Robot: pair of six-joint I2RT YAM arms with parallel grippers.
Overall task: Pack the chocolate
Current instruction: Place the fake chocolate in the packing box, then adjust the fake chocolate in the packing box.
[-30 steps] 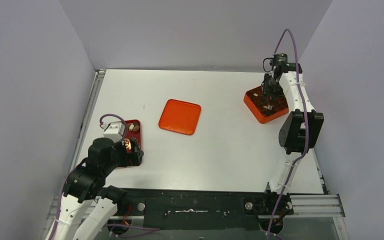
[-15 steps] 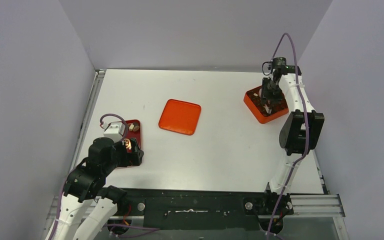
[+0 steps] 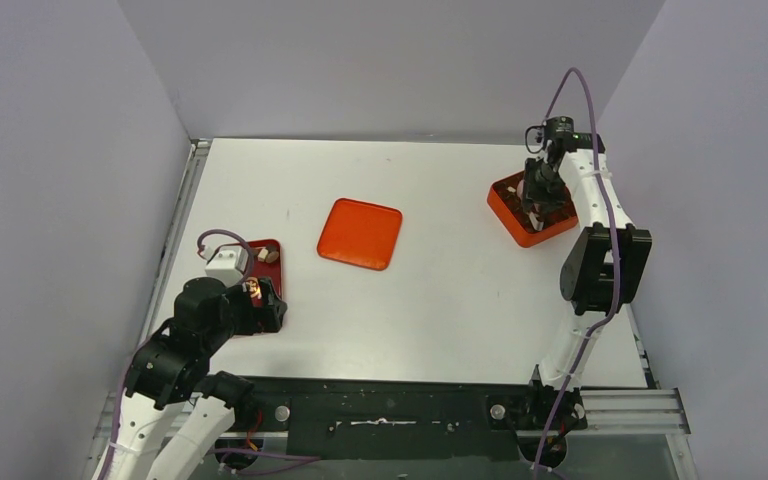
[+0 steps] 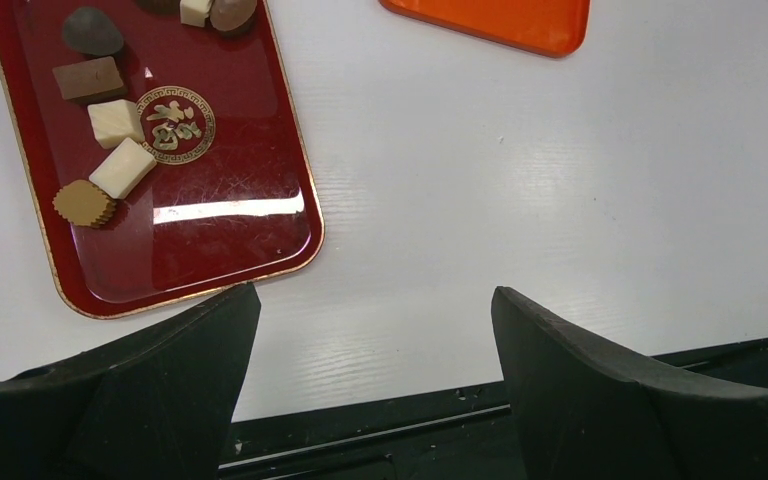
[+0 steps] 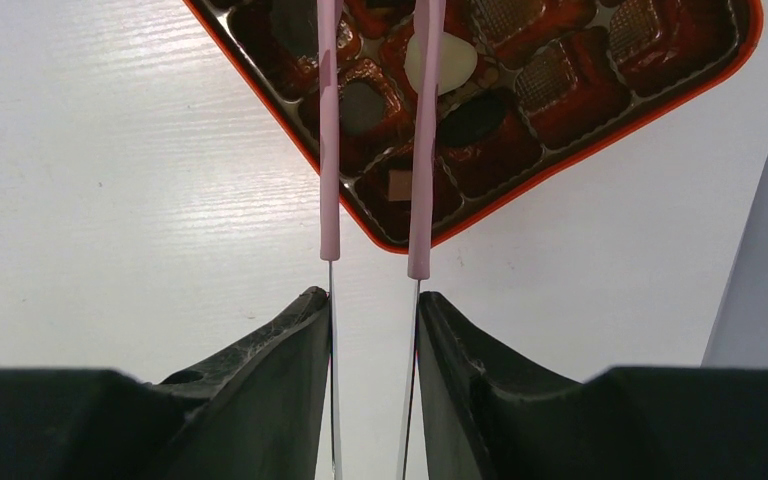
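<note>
- Your right gripper [image 5: 373, 300] is clamped on the pink tongs [image 5: 329, 150], one finger pressing on each leg, and it hangs over the near corner of the orange box [image 5: 570, 100] at the far right of the table [image 3: 440, 300].
- The tong tips run off the top of the right wrist view, so you cannot tell from here whether a piece sits between them. Check that before you loosen the squeeze.
- Some chocolates are already packed: a pale one [image 5: 450, 60] and a dark one [image 5: 363, 105] lie in compartments between and beside the tong legs. Several cells to the right look bare.
- If you are setting a piece down, centre the tips over one bare cell, come down straight, and ease the squeeze only slightly so that the tongs stay in your grip.
- Keep the legs off the compartment walls; a nudge could shift the light box.
- More chocolates [image 4: 120, 168] wait on the red tray [image 4: 210, 230] at the near left, well apart from the box.
- Your left gripper [image 4: 372, 295] hovers wide open and empty beside that tray's near corner.
- The orange lid [image 3: 360, 233] lies flat mid-table; leave it until the tray is bare.
</note>
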